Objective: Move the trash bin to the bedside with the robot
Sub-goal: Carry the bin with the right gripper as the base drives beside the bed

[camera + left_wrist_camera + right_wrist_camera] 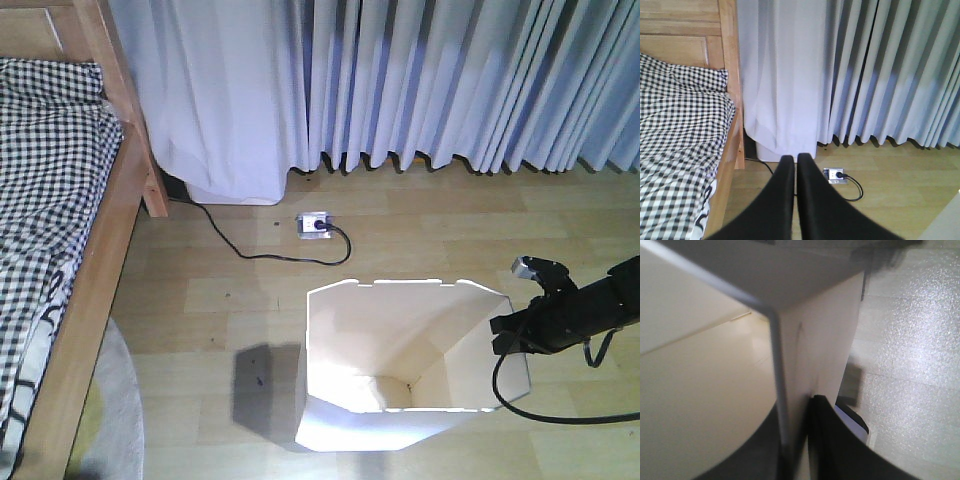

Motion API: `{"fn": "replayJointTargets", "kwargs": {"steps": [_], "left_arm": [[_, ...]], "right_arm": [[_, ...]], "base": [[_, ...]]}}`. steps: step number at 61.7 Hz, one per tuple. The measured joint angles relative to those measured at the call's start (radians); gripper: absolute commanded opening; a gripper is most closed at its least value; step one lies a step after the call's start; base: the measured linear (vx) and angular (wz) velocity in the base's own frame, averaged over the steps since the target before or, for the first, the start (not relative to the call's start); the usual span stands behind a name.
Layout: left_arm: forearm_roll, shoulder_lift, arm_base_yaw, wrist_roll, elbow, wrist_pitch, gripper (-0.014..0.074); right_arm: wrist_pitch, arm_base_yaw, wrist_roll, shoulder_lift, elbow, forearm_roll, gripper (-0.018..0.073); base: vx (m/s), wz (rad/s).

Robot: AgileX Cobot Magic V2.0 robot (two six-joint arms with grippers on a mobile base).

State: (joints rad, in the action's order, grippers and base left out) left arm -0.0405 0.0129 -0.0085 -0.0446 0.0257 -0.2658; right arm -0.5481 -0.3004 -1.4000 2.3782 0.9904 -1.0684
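Trash bin is held up above the wood floor, apart from the bed at left. Right gripper pinches the bin's right rim wall. Left gripper hangs free, its fingers pressed together.

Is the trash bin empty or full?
Empty. The trash bin shows only bare cream walls and floor inside in the front view.

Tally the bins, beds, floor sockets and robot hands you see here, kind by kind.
White angular plastic trash bin: 1
Light wooden bed with checked bedding: 1
White floor power socket: 1
Black robot hands: 2 (left hand, right hand)
Total: 5
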Motion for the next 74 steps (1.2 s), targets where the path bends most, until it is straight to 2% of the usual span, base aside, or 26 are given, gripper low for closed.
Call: {"fn": "replayJointTargets", "kwargs": {"steps": [74], "left_arm": [[0.0, 0.0, 0.0, 0.0, 0.0, 0.0, -0.0006]], "right_arm": [[0.0, 0.0, 0.0, 0.0, 0.0, 0.0, -0.0005]], "base": [[0.13, 0.01]]}}
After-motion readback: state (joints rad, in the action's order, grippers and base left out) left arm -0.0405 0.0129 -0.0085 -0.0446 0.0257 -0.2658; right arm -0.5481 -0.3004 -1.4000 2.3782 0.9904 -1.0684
